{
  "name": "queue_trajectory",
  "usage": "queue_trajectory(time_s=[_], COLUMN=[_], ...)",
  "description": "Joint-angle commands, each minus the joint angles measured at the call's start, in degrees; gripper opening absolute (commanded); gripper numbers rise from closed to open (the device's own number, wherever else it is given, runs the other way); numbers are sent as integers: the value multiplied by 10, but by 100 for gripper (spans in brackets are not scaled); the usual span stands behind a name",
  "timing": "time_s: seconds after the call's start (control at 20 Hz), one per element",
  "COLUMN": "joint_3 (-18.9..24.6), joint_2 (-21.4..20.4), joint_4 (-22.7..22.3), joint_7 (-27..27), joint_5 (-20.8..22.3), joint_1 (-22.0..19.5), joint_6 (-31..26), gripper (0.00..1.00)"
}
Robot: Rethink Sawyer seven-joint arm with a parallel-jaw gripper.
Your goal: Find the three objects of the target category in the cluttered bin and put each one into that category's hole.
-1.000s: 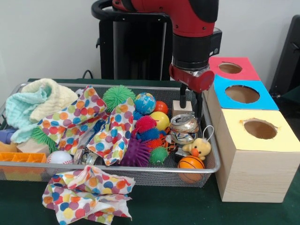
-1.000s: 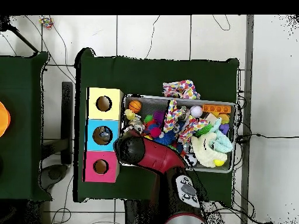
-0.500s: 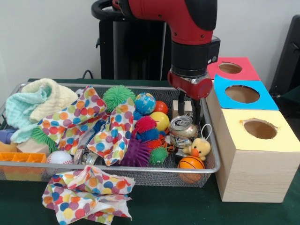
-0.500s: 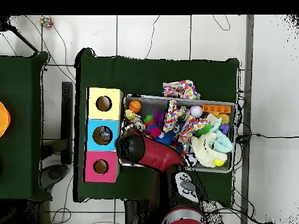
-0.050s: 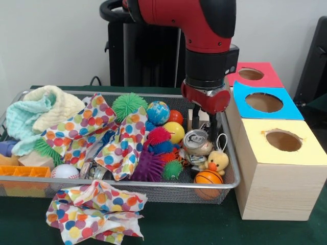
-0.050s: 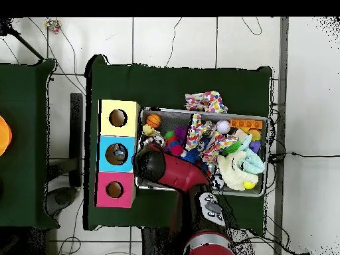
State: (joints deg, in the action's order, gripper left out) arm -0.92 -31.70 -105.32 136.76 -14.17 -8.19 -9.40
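Centrally, a crushed can (image 5: 197, 142) lies tilted at the right end of the wire bin (image 5: 227, 153), touching the duck toy (image 5: 218, 161) and just above the small basketball (image 5: 207, 177). Directly over it the gripper (image 5: 205, 121) hangs with one finger (image 5: 213, 123) showing at the can's far rim; it is spread wide. Beside the bin stand the yellow box (image 5: 278, 168), blue box (image 5: 264, 102) and red box (image 5: 251, 74), each with a round hole.
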Motion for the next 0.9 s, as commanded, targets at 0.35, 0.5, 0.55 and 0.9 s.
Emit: queue_trajectory(time_s=[0.35, 0.5, 0.55, 0.9], joint_3=[-53, -47, -45, -53], joint_2=[164, 123, 114, 61], joint_4=[166, 147, 148, 156], joint_7=[-9, -41, -50, -63], joint_5=[89, 162, 178, 269], joint_1=[-27, -74, -82, -102], joint_6=[135, 150, 149, 104], gripper=[100, 100, 100, 100])
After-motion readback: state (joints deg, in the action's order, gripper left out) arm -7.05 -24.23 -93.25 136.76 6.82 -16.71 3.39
